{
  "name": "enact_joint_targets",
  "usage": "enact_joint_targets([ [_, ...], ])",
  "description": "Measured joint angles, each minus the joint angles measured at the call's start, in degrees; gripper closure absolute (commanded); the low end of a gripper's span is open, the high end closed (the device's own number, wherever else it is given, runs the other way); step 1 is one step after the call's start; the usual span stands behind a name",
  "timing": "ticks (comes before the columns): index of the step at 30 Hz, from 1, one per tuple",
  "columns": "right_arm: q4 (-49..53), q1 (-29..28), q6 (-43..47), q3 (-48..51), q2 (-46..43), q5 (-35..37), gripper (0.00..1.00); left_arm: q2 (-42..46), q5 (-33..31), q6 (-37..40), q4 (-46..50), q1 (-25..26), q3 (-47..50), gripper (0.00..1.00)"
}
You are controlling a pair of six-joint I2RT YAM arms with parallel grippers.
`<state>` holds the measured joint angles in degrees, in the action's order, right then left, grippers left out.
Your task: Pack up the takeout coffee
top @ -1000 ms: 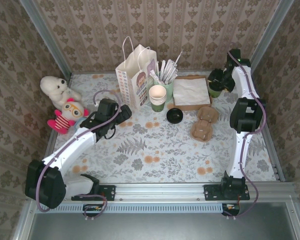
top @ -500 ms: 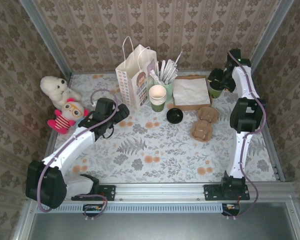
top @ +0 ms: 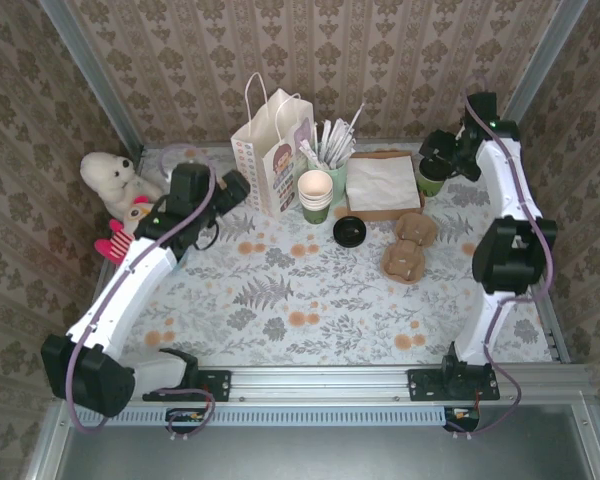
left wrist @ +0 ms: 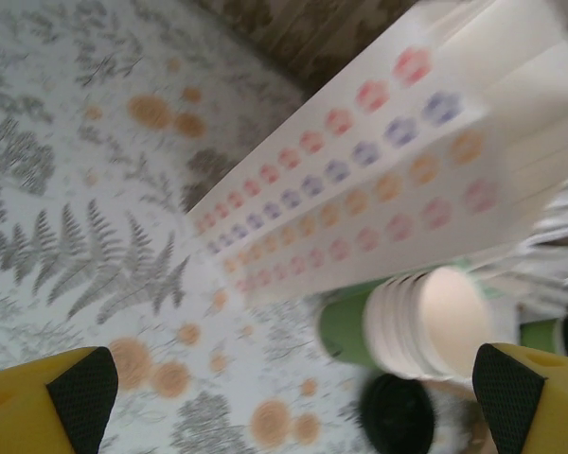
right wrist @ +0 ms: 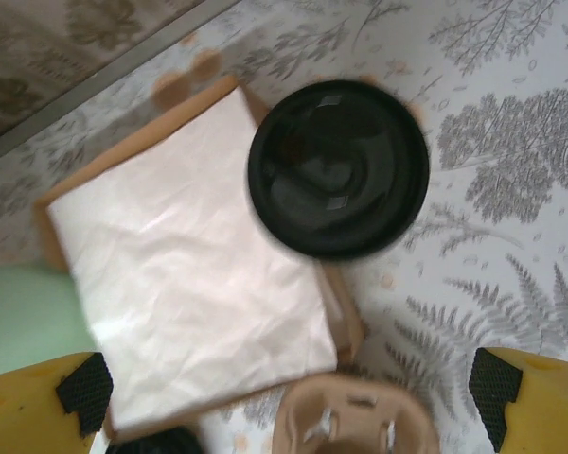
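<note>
**Takeout coffee, small green paper cup with round black lid (top: 430, 180), standing far right under the right gripper**

Flower-and-fern printed table (top: 310, 290) is carrying everything. Tall white paper bag with cord handles and coloured dots (top: 270, 150) is standing upright at the back, left of centre, mouth up. Left gripper (left wrist: 293, 390) is hovering just beside the bag's left side. Its jaws are spread fully and gripping nothing, with the bag's dotted side lying ahead of them.

Brown cardboard tray of white napkins (top: 383, 185) is sitting at the back, right of centre. Brown moulded-pulp cup carrier (top: 408, 245) is lying on the near side of that tray. Green holder of white straws (top: 332, 150) and stack of cream paper cups (top: 315, 190) are standing between bag and tray.

Coffee is standing upright, long axis vertical, just beside the tray's far-right corner, well apart from the bag. Right gripper (right wrist: 291, 395) is hovering above and just behind it, looking down on the lid. Its jaws are spread wide and holding nothing. The lid is lying ahead of the fingertips, slightly right of their midline, not yet between them.

Judging from this, the right arm is much the nearer one. The next move is calling for the right gripper to draw away from the cup, leaving it standing. Any later carry would go left, over tray and straws, to the bag mouth.

Loose round black lid (top: 349, 231) is lying flat near the cream cups; it is not the coffee.
</note>
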<state>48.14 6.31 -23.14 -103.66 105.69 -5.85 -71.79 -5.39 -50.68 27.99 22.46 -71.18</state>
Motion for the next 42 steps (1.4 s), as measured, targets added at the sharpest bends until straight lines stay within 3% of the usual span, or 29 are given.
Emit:
enact_joint_targets([
  [5,-8.5,-4.7,-1.3,19.0,-17.2,-0.7,0.0,-7.6,-0.2,-3.5,2.1,1.2,-11.4,0.01],
  [11,-13.3,-7.3,-3.2,32.3,-28.9,-0.2,0.0,-17.6,-2.0,-10.8,9.4,1.8,-22.2,0.02],
  [22,-15.5,-7.3,-5.1,38.6,-35.5,8.1,0.0,-33.2,-1.9,-14.6,20.3,1.7,-40.3,0.09],
  [31,-15.9,-6.6,-3.0,40.5,-37.5,11.8,0.0,-40.0,-3.6,-12.6,26.0,1.8,-50.7,0.46],
  [35,-16.0,-5.9,-3.0,42.9,-39.0,12.1,0.0,-40.5,-4.6,-12.0,27.2,1.9,-51.6,0.74],
  [42,-19.1,-5.8,-3.7,46.5,-40.7,10.8,0.0,-39.8,-6.4,-10.6,28.3,1.8,-50.8,1.0],
])
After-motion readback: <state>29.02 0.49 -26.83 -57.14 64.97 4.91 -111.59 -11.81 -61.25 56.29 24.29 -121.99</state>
